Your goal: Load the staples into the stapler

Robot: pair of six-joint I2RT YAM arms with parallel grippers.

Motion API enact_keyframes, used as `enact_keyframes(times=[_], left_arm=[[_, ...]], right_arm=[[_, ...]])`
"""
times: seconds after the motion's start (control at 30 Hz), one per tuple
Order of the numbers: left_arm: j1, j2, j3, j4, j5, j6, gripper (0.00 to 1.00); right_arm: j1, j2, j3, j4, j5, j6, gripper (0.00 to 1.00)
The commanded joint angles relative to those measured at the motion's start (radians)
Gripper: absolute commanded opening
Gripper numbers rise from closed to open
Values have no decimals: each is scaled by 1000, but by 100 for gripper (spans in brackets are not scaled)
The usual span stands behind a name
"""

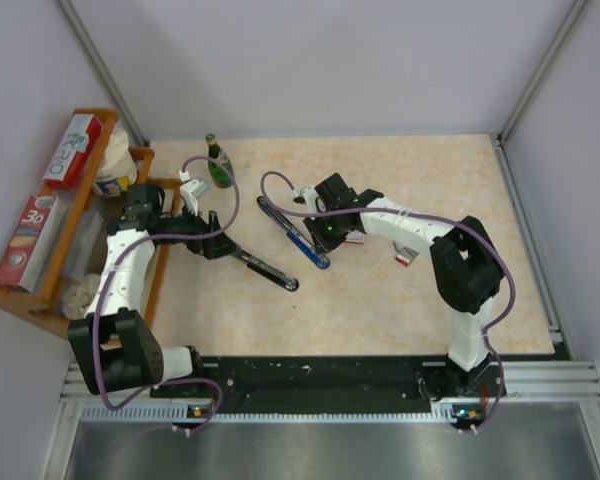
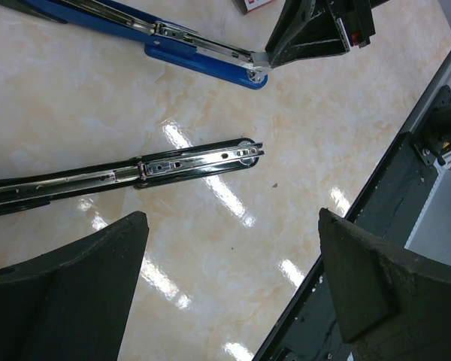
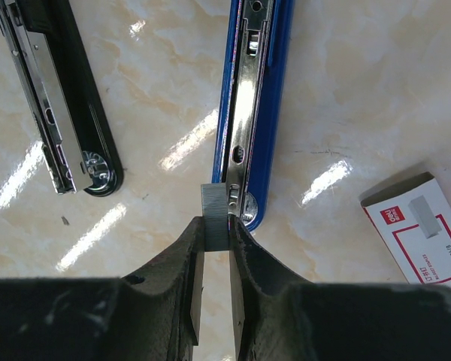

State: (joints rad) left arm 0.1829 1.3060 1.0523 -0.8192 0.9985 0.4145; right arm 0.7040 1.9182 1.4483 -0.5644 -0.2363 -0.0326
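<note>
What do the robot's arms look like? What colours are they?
Both arms, the left arm and right arm, have white tubes and chunky black joints. A purple cable loops along each. Each tool, the left tool and right tool, has two black wedge-shaped fingers.
</note>
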Motion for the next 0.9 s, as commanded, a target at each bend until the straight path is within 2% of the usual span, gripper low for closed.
enact_keyframes(times=[0.0, 0.87], left_arm=[[7, -10, -3, 20, 34, 9, 99], [9, -10, -3, 20, 34, 9, 99]], right_arm=[[6, 2, 41, 11, 20, 7, 16], [3, 13, 34, 9, 42, -7, 16]])
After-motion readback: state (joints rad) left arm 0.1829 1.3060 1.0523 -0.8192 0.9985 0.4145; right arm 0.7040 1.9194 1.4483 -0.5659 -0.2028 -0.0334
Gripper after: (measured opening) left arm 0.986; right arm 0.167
